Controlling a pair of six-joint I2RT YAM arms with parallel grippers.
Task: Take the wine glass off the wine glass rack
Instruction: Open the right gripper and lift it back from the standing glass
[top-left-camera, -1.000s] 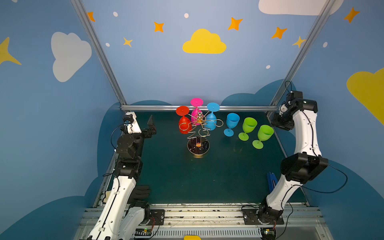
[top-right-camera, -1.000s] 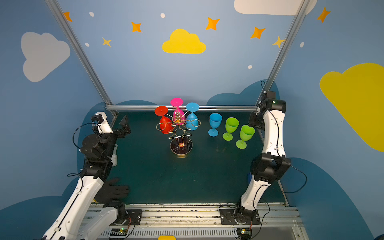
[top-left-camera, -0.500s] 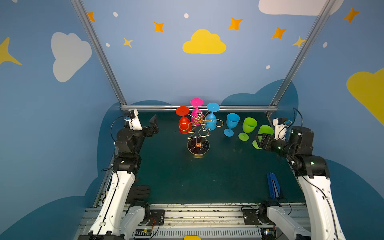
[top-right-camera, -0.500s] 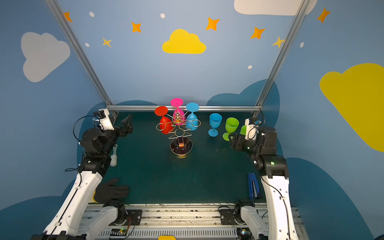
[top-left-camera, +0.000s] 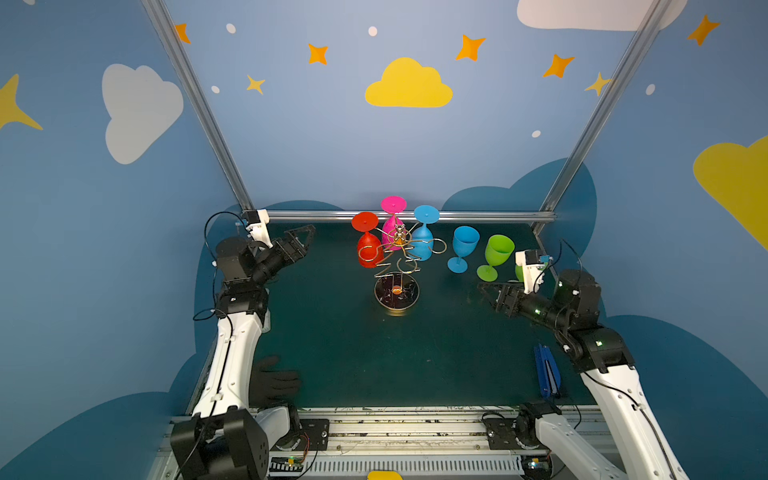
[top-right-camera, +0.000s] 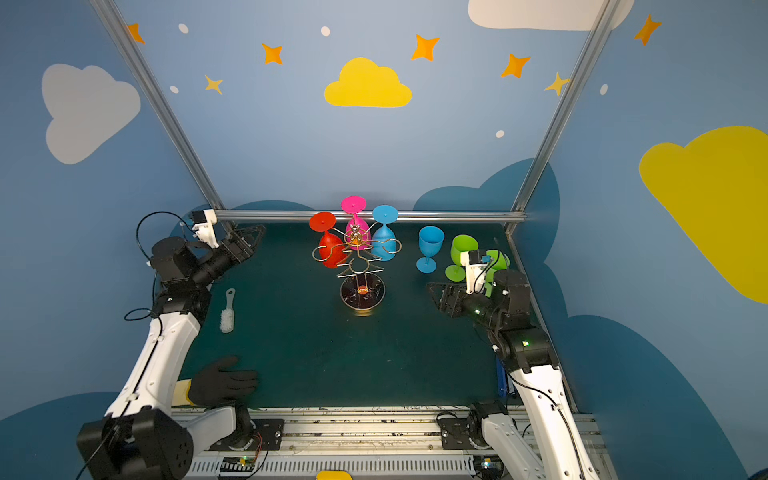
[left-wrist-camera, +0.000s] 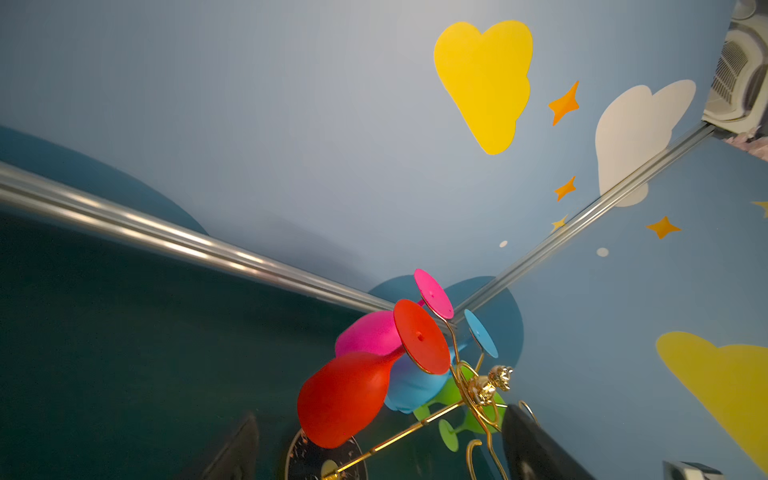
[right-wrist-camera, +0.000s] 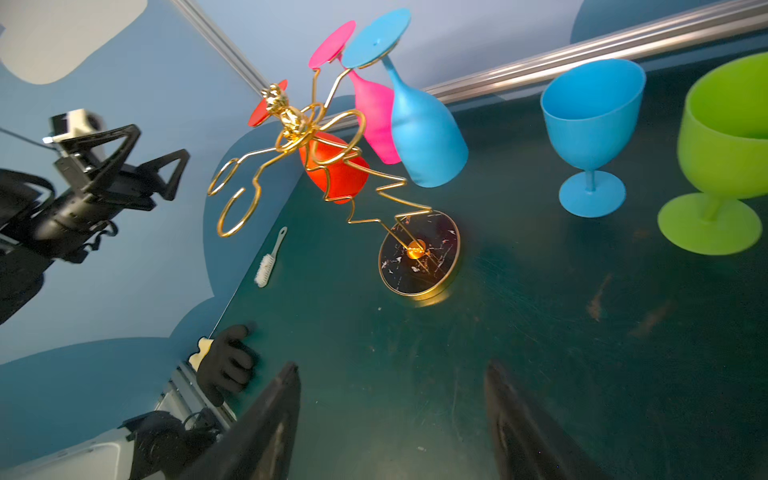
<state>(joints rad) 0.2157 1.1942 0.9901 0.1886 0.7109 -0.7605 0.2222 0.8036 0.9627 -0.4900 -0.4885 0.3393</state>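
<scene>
Dark green tabletop (top-left-camera: 353, 357), blue cloud walls. At its middle the wine glass rack (top-left-camera: 397, 266) carries 3 glasses hung bowl-down by their feet: red glass (top-left-camera: 368, 249), pink glass (top-left-camera: 390, 227), blue glass (top-left-camera: 424, 246). They look like light, stiff matte plastic. I would grip a bowl and slide the stem outward, since the thin rack may tip. Left end effector (right-wrist-camera: 160, 145) and right end effector (right-wrist-camera: 392, 370) are released, empty and well apart from it. A green glass (top-right-camera: 500, 259) is half hidden behind the right wrist.

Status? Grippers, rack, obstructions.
Both open, empty: left gripper, right gripper, neither touching the wine glass rack. Hanging on it, inverted: red glass, pink glass, blue glass. The brush and glove lie by the left arm, not in the way.
</scene>
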